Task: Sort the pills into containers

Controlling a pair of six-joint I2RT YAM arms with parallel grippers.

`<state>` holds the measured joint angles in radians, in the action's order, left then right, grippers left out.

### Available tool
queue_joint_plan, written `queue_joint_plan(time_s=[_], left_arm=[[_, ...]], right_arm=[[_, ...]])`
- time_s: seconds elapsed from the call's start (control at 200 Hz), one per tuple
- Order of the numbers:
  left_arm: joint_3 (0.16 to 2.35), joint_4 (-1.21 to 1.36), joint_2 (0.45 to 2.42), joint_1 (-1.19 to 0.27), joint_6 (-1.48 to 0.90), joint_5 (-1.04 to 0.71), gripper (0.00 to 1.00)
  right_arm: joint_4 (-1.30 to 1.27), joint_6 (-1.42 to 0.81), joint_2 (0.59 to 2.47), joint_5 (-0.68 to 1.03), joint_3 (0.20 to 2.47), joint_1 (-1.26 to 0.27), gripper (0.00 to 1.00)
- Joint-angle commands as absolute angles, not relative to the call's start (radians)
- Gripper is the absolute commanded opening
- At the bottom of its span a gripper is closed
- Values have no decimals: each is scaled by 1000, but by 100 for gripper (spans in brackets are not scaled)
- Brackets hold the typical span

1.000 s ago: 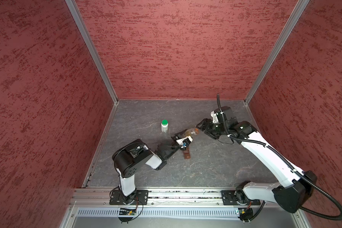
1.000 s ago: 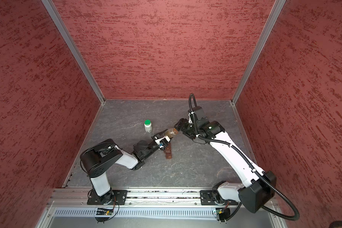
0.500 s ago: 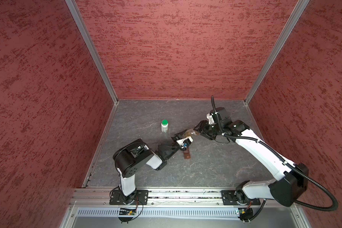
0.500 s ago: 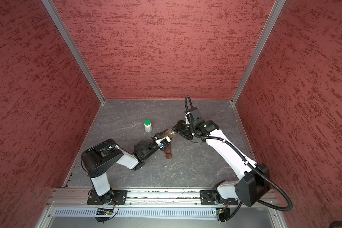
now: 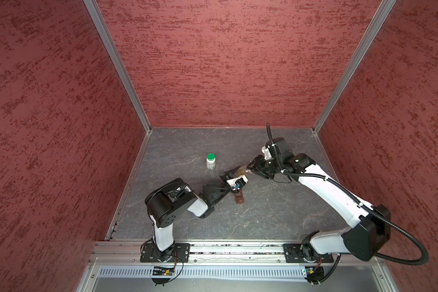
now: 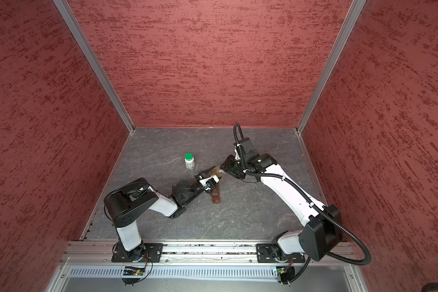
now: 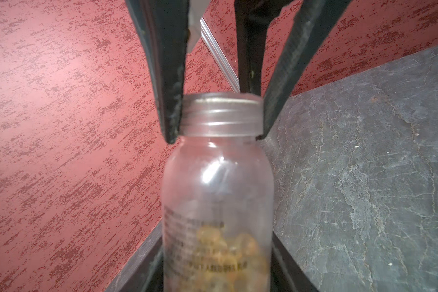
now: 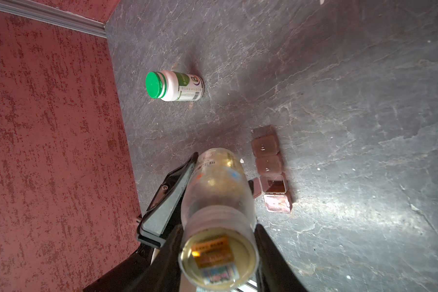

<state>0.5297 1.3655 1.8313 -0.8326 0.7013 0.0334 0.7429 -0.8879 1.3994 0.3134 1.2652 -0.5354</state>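
Early stage: left end effector (image 5: 235,172) clamps bottle (image 7: 218,202), right end effector (image 7: 215,137) pinches its cap (image 7: 221,113), not yet off; pill box (image 8: 268,161) just below them shows no pills, and green-cap bottle (image 8: 175,86) stands beyond, untouched, on worktop (image 8: 339,101).

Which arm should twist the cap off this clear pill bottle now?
Right. The right gripper clasps the cap on both sides, while the left gripper holds the clear bottle by its body.
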Motion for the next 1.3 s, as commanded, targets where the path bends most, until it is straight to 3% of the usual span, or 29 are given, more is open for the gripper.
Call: queue_joint_plan(time_s=[0.0,0.13,0.326,0.461,1.297], left_arm=[[535,1413,1837,-836,697,19,0],[506,1382,1801,-810,621,-119,0],[529,1118,1677,-740,441,-481,0],[546,1048,1651,-712,366,-626,0],[540,1088,1674,-703,315,-650,0]], right_arm=[[809,-825,1410,268,1309,-541,39],[833,-617,1406,300,1327,-556,36],[813,-221,1318,430,1238,-592,34],[853,-73,1273,401,1210,-597,36],[888,7,1267,340,1212,-598,43]])
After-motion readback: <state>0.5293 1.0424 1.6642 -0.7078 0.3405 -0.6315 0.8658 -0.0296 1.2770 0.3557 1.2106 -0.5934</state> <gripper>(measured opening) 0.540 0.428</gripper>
